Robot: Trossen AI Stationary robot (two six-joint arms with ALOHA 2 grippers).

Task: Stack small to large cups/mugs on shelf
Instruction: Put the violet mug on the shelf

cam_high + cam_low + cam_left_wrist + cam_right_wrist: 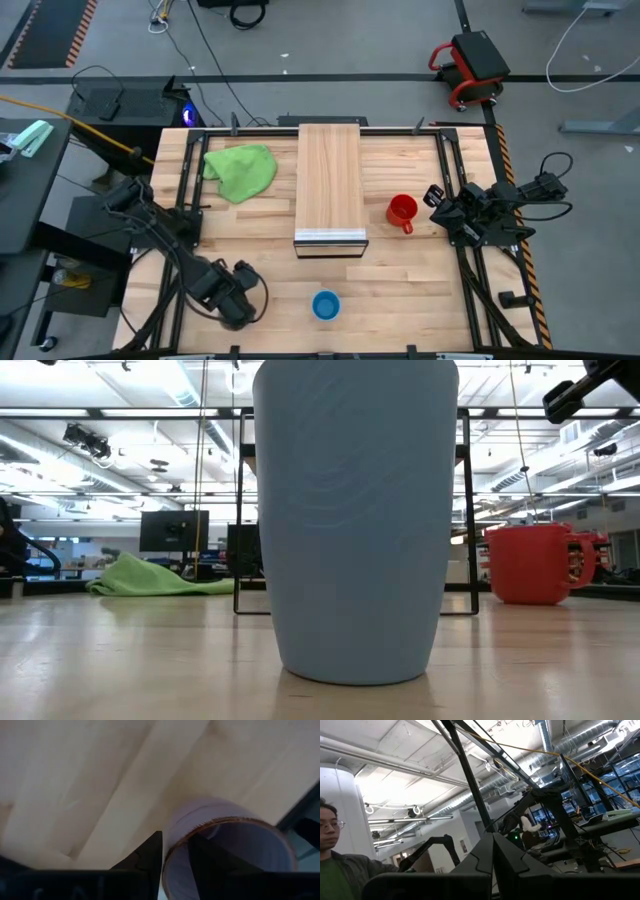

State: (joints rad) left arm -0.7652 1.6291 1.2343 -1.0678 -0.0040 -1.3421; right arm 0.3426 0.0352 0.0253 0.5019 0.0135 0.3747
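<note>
on the table, three cups: left gripper (175, 857) straddles the purple cup's (235, 845) rim.

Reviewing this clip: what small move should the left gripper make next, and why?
Probably finish closing. The left gripper straddles the purple cup's rim, one finger outside the wall and one inside, with a gap showing. The shelf holds no cups yet.
</note>
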